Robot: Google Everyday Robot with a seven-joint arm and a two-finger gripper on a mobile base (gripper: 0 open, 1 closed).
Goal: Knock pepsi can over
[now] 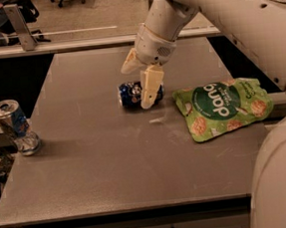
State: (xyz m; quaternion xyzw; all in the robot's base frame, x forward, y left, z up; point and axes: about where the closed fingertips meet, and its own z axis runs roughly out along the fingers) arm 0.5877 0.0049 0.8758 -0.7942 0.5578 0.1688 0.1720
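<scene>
Gripper (pixel 135 87) spread, empty, over sideways pepsi can (pixel 130 95), snack pouch (pixel 221 107) near, crushed can (pixel 15 126) well apart

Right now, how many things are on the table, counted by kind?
Soda cans: 2, the pepsi can lying on its side and the crushed can standing at the left edge
Snack bags: 1, the green bag
Total: 3
The gripper is at the pepsi can, open, with one finger in front of it.
</scene>
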